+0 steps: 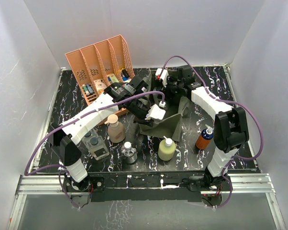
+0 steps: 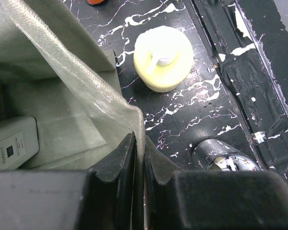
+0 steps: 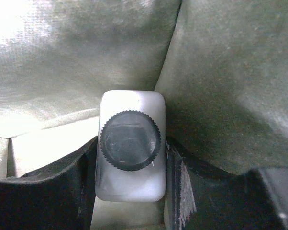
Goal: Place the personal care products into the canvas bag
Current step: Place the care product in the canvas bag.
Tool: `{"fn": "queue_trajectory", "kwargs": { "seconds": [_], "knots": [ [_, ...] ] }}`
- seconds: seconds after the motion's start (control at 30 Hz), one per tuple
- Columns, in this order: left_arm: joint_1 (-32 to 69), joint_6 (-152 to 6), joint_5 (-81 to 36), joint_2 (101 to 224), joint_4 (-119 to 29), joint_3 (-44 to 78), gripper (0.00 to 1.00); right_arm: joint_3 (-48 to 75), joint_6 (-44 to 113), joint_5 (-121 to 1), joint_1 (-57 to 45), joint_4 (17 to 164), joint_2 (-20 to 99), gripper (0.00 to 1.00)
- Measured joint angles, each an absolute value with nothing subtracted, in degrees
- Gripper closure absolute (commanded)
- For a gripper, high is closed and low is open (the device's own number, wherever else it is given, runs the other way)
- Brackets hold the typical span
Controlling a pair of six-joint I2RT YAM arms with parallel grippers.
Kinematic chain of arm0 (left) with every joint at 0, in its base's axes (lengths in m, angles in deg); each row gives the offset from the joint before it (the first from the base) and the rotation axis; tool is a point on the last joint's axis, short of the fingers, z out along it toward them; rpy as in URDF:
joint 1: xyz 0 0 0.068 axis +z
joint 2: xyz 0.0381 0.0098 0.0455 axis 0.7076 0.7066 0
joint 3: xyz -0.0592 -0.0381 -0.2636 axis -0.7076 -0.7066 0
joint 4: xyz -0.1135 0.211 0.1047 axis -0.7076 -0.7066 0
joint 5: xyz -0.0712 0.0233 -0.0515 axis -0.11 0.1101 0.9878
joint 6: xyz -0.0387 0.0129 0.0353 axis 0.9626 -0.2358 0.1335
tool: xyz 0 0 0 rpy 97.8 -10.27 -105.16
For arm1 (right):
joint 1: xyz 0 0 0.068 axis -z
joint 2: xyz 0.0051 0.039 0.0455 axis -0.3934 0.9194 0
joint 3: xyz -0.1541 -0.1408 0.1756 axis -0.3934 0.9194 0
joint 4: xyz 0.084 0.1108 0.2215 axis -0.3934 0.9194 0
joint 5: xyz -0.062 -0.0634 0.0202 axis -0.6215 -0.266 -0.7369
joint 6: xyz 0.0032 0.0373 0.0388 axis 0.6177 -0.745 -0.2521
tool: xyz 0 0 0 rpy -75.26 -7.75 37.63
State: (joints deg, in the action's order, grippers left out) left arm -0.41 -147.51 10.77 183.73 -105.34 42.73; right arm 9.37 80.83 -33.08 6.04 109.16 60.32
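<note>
Top view: bag mid-table; yellow bottle at its six o'clock.
Left wrist: left gripper pinches the bag's rim; hold the mouth wide.
Right wrist: right gripper clasps the white bottle inside the bag; set it down, then release.

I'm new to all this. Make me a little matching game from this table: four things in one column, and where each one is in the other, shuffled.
Things:
1. white bottle
2. yellow bottle
3. orange rack
4. green bag

Places:
A. at the back left of the table
B. its edge pinched between the left fingers
C. held between the right fingers, down inside the bag
D. standing on the table beside the bag

Pairs: 1-C, 2-D, 3-A, 4-B
</note>
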Motion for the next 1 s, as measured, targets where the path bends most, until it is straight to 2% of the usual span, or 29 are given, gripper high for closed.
{"fn": "queue_trajectory", "kwargs": {
  "seconds": [0.13,0.5,1.0],
  "knots": [
    [-0.41,-146.55,10.51,183.73,-104.75,42.73,0.88,9.31,81.46,-33.15,6.04,109.49,60.32,0.5],
    [-0.41,-143.6,8.48,183.73,-102.84,42.75,0.87,8.33,82.88,-36.64,6.09,110.82,60.29,0.38],
    [-0.48,-142.2,8.46,183.97,-101.18,42.73,0.85,6.93,83.36,-41.52,6.15,111.5,60.29,0.35]
  ]
}}
